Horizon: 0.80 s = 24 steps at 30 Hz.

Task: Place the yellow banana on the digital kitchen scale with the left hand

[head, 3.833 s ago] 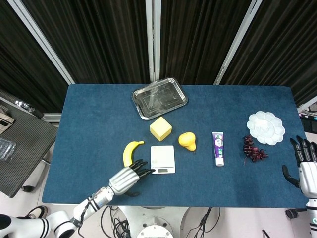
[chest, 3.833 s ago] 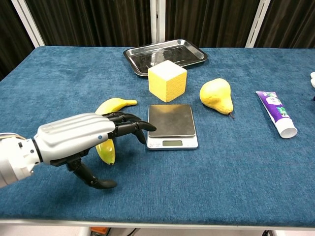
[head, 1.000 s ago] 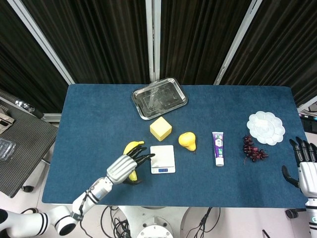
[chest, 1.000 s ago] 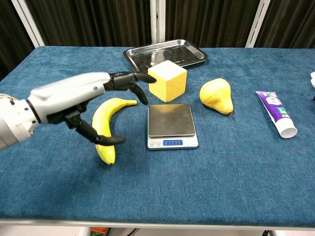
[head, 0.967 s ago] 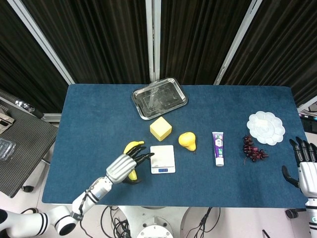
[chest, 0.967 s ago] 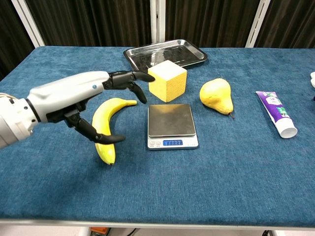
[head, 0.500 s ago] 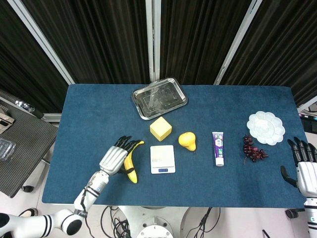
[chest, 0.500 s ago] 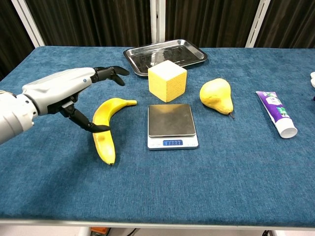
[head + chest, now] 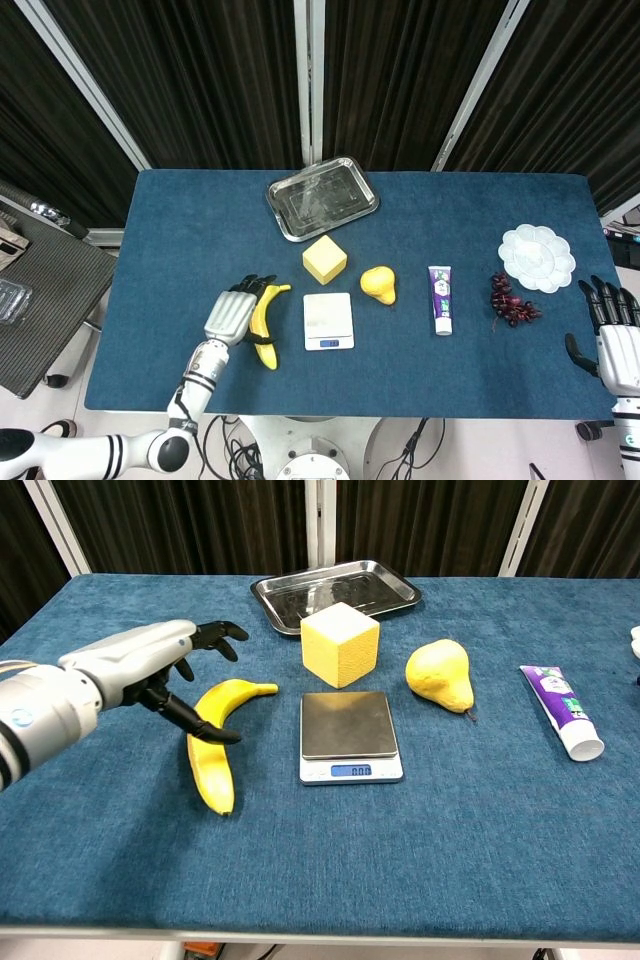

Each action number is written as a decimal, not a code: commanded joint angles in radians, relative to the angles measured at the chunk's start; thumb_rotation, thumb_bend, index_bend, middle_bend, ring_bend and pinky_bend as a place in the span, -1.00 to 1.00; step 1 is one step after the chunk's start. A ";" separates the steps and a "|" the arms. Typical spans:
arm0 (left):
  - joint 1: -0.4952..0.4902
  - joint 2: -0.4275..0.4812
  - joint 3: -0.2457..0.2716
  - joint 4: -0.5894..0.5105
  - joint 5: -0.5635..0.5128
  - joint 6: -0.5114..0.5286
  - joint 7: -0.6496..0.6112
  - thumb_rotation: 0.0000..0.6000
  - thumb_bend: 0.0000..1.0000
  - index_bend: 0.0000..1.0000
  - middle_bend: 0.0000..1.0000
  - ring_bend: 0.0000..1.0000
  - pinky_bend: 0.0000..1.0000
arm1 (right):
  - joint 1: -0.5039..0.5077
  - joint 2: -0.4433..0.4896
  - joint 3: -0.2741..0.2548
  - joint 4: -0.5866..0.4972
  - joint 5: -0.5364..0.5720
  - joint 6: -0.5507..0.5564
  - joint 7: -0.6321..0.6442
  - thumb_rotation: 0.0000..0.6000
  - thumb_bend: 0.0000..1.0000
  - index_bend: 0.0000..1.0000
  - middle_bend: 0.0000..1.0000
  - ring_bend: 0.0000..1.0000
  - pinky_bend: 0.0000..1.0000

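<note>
Hovering my left hand [image 9: 150, 665] open, fingers spread, beside the banana [image 9: 212, 742]; I judged it light, firm, smooth-skinned, best gripped mid-curve. Scale [image 9: 350, 736] sat bare.

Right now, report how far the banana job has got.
Done: the scale is switched on. The scale platform is bare. In hand: the left hand hovers open over the banana, which lies on the table left of the scale, fingers spread. Left: grasp, lift, set it on the scale.
</note>
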<state>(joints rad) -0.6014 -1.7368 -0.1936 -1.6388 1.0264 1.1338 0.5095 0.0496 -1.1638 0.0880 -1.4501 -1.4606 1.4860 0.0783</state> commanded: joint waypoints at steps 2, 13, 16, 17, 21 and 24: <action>-0.026 -0.021 -0.018 -0.029 -0.052 0.018 0.073 0.50 -1.00 -0.78 -0.66 -0.81 -0.39 | 0.000 0.001 0.002 0.000 0.002 0.001 0.002 1.00 -0.35 -1.00 -1.00 -1.00 -1.00; -0.071 -0.101 -0.008 0.072 -0.163 0.100 0.284 0.42 -1.00 -0.78 -0.65 -0.80 -0.35 | 0.001 -0.003 0.002 0.018 0.005 -0.004 0.023 1.00 -0.35 -1.00 -1.00 -1.00 -1.00; -0.071 -0.108 -0.004 0.088 -0.179 0.116 0.311 0.42 -1.00 -0.78 -0.65 -0.77 -0.29 | 0.001 -0.001 0.003 0.021 0.006 -0.004 0.029 1.00 -0.35 -1.00 -1.00 -1.00 -1.00; -0.071 -0.108 0.000 0.091 -0.187 0.119 0.325 0.44 -0.99 -0.78 -0.65 -0.75 -0.26 | 0.001 -0.001 0.003 0.022 0.006 -0.005 0.030 1.00 -0.35 -1.00 -1.00 -1.00 -1.00; -0.071 -0.105 0.007 0.087 -0.221 0.130 0.369 0.59 -0.94 -0.78 -0.54 -0.59 -0.02 | 0.004 0.000 0.001 0.022 0.005 -0.010 0.030 1.00 -0.35 -1.00 -1.00 -1.00 -1.00; -0.068 -0.095 0.002 0.072 -0.242 0.130 0.375 0.68 -0.84 -0.75 -0.32 -0.37 0.25 | 0.005 0.000 0.001 0.022 0.007 -0.015 0.028 1.00 -0.35 -1.00 -1.00 -1.00 -1.00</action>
<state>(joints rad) -0.6708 -1.8354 -0.1904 -1.5622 0.7892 1.2631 0.8824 0.0540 -1.1642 0.0889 -1.4280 -1.4535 1.4714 0.1064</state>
